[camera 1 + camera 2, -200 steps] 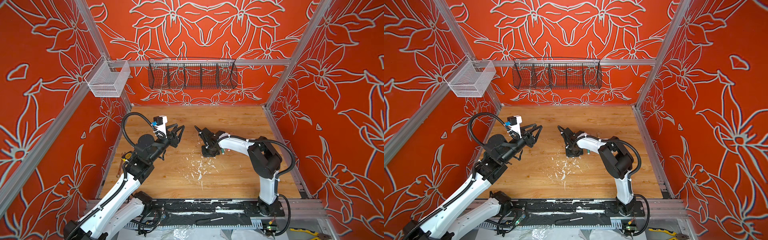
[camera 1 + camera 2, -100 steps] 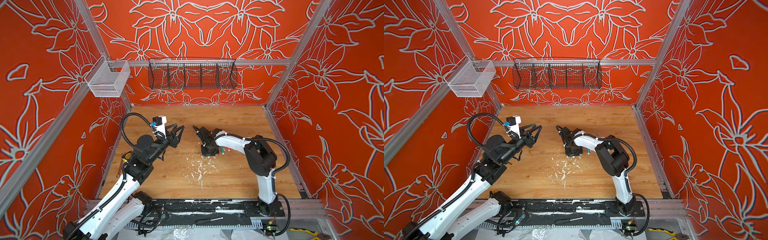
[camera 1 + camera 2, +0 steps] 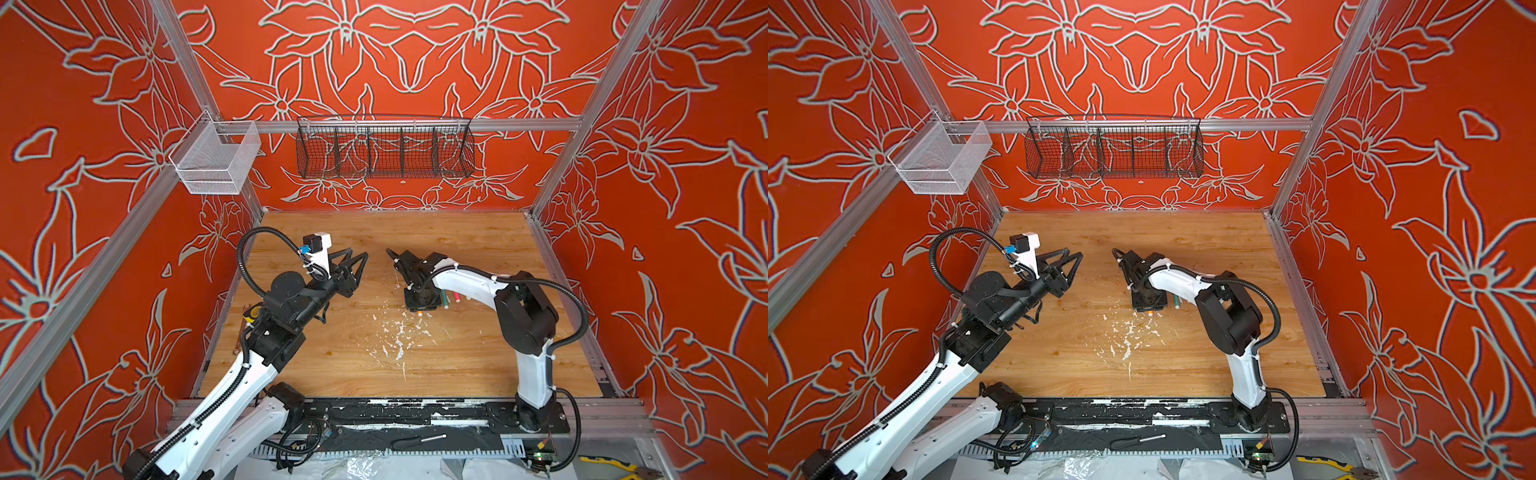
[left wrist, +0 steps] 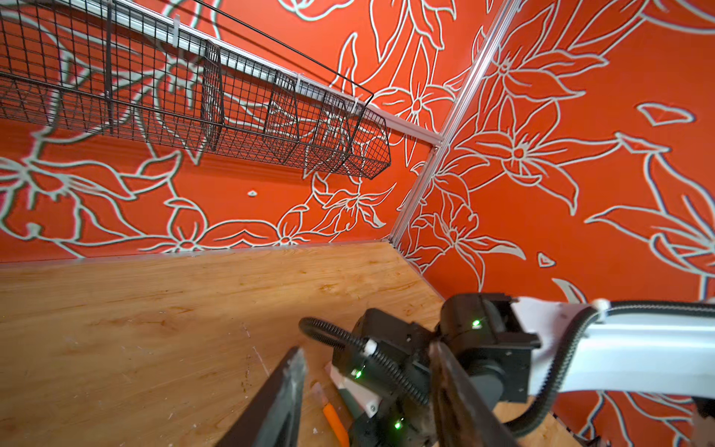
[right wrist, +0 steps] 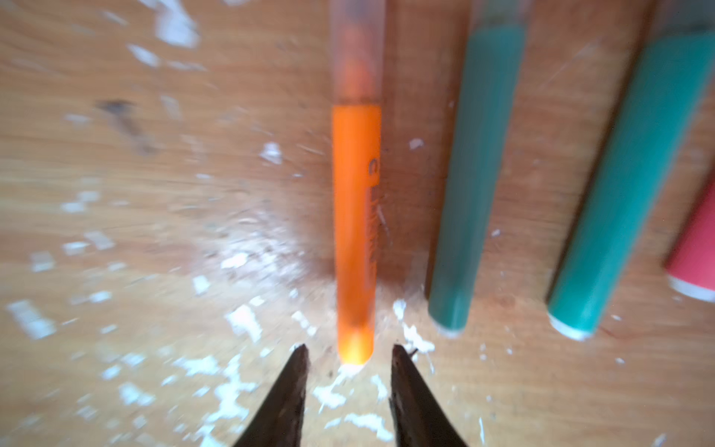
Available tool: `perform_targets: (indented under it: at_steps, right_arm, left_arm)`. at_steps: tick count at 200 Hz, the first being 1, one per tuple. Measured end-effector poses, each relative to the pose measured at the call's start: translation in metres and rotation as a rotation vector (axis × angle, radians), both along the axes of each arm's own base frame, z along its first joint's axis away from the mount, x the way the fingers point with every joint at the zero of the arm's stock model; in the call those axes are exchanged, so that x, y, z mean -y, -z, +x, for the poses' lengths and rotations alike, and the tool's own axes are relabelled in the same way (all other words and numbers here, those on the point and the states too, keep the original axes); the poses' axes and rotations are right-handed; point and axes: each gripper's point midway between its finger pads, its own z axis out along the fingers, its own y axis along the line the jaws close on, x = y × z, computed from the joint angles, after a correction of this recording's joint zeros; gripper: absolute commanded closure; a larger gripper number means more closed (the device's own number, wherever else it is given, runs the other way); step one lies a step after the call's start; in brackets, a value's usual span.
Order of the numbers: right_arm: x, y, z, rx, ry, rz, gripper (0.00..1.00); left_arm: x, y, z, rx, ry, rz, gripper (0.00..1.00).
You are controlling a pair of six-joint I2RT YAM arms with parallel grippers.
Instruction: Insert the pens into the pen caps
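1. On the wooden counter [image 3: 478, 249], right of centre: a row of short slim marker pens [image 3: 444, 297], flat on the wood and roughly parallel, white butt ends toward the front.
2. Nearest the counter's middle, the orange marker pen [image 5: 354, 216]; pointed end inside a small clear plastic cap [image 5: 358, 50], blurred but apparently seated over the tip.
3. At that pen's butt end, the right hand [image 5: 349, 348]: released, black fingertips [image 5: 298, 383] parted on either side of the barrel with a gap on each side, grasping nothing.
4. Just beside the orange one, two teal-green marker pens [image 5: 476, 174], apart from each other; far ends too blurred to tell whether capped.
5. Beyond those, a pink marker pen [image 5: 696, 251], only its butt end caught at the frame's edge.
6. Seen in both top views: right hand pointed straight down over the row, fingertips hidden beneath its own wrist; teal and pink barrels poking out on the wrist's right.
7. Left of centre, the left hand [image 3: 358, 254]: raised above the counter, well apart from the pens, jaws spread, empty.
8. Scattered before the row and around the orange butt end, white paint flecks [image 3: 399, 332].
9. Along the back rail, a black wire basket [image 3: 384, 149]; at the rear left corner, a white mesh basket [image 3: 216, 160]; on the black base strip in front, a black-handled metal screwdriver [image 3: 417, 440].
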Motion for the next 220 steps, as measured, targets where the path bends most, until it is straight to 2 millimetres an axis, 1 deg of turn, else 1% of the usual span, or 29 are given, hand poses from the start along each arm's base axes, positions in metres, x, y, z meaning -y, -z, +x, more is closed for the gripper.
perform_targets:
  at_steps: [9,13,19,20,22,23,27,45,58,60,66,67,68,69,70,72,75,87,98,106,114,124,132,148,160,175,190,206,220]
  right_arm:
    - [-0.004,-0.019,0.002,0.037,-0.009,0.032,0.59]
    - [-0.006,-0.028,0.003,0.055,-0.016,0.048,0.59]
    - [-0.007,-0.042,0.003,0.084,-0.024,0.072,0.58]
    - [-0.008,-0.044,0.003,0.087,-0.025,0.074,0.58]
    - [-0.008,-0.049,0.003,0.098,-0.027,0.084,0.58]
    - [-0.008,-0.053,0.003,0.105,-0.029,0.089,0.58]
    - [-0.008,-0.061,0.003,0.121,-0.036,0.101,0.57]
    - [-0.006,-0.113,0.002,0.244,-0.069,0.187,0.52]
    - [-0.004,-0.153,0.002,0.359,-0.098,0.262,0.44]
    - [-0.004,-0.159,0.001,0.375,-0.103,0.272,0.4]
    - [-0.001,-0.174,0.0,0.423,-0.115,0.299,0.21]
    - [-0.001,-0.178,-0.001,0.435,-0.114,0.306,0.2]
    - [0.0,-0.18,-0.001,0.44,-0.111,0.311,0.16]
    - [0.0,-0.182,-0.001,0.445,-0.109,0.315,0.09]
    - [0.001,-0.186,-0.001,0.457,-0.116,0.319,0.06]
    - [0.002,-0.189,-0.002,0.469,-0.121,0.321,0.03]
    - [0.003,-0.197,-0.003,0.496,-0.126,0.332,0.02]
    - [0.01,-0.22,-0.002,0.582,-0.146,0.342,0.03]
    - [0.017,-0.232,0.001,0.647,-0.139,0.331,0.02]
    - [0.022,-0.234,0.003,0.679,-0.137,0.308,0.03]
    - [0.028,-0.229,0.007,0.701,-0.134,0.27,0.02]
    - [0.034,-0.216,0.013,0.716,-0.135,0.213,0.02]
    - [0.038,-0.204,0.016,0.716,-0.135,0.181,0.03]
    - [0.051,-0.178,0.024,0.719,-0.134,0.124,0.02]
    - [0.063,-0.164,0.031,0.735,-0.128,0.091,0.03]
    - [0.089,-0.155,0.04,0.771,-0.103,0.04,0.03]
    - [0.117,-0.156,0.05,0.832,-0.067,-0.004,0.03]
    - [0.147,-0.158,0.057,0.911,-0.027,-0.053,0.02]
    - [0.169,-0.151,0.059,0.956,-0.01,-0.099,0.02]
  left_arm:
    - [0.0,0.005,0.002,-0.016,-0.006,0.015,0.34]
    - [0.0,0.006,0.003,-0.029,-0.008,0.014,0.23]
    - [0.001,0.009,0.005,-0.045,-0.01,0.022,0.14]
    - [0.001,0.009,0.005,-0.05,-0.012,0.024,0.11]
    - [0.0,0.01,0.006,-0.05,-0.014,0.034,0.02]
    - [0.001,0.011,0.006,-0.056,-0.015,0.035,0.01]
    - [0.001,0.012,0.007,-0.072,-0.019,0.033,0.03]
    - [-0.002,0.017,0.011,-0.115,-0.045,0.061,0.03]
    - [-0.009,0.023,0.013,-0.139,-0.088,0.088,0.03]
    - [-0.01,0.024,0.013,-0.143,-0.094,0.092,0.03]
    - [-0.016,0.029,0.015,-0.16,-0.125,0.104,0.03]
    - [-0.016,0.029,0.015,-0.163,-0.13,0.106,0.03]
    - [-0.018,0.031,0.016,-0.168,-0.14,0.109,0.03]
    - [-0.019,0.032,0.016,-0.171,-0.144,0.111,0.03]
    - [-0.02,0.032,0.016,-0.173,-0.149,0.113,0.03]
    - [-0.022,0.034,0.017,-0.181,-0.162,0.118,0.03]
    - [-0.025,0.037,0.018,-0.191,-0.183,0.127,0.03]
    - [-0.042,0.049,0.021,-0.234,-0.275,0.165,0.03]
    - [-0.058,0.059,0.024,-0.263,-0.372,0.195,0.03]
    - [-0.072,0.065,0.026,-0.282,-0.45,0.219,0.03]
    - [-0.085,0.071,0.029,-0.292,-0.533,0.246,0.03]
    - [-0.098,0.081,0.031,-0.292,-0.609,0.286,0.03]
    - [-0.106,0.092,0.033,-0.279,-0.652,0.338,0.03]
    - [-0.115,0.126,0.034,-0.256,-0.684,0.459,0.03]
    - [-0.125,0.16,0.032,-0.26,-0.693,0.537,0.03]
    - [-0.142,0.195,0.028,-0.285,-0.715,0.599,0.03]
    - [-0.162,0.223,0.027,-0.324,-0.751,0.635,0.03]
    - [-0.174,0.242,0.03,-0.354,-0.764,0.635,0.03]
    - [-0.178,0.255,0.033,-0.364,-0.762,0.62,0.03]
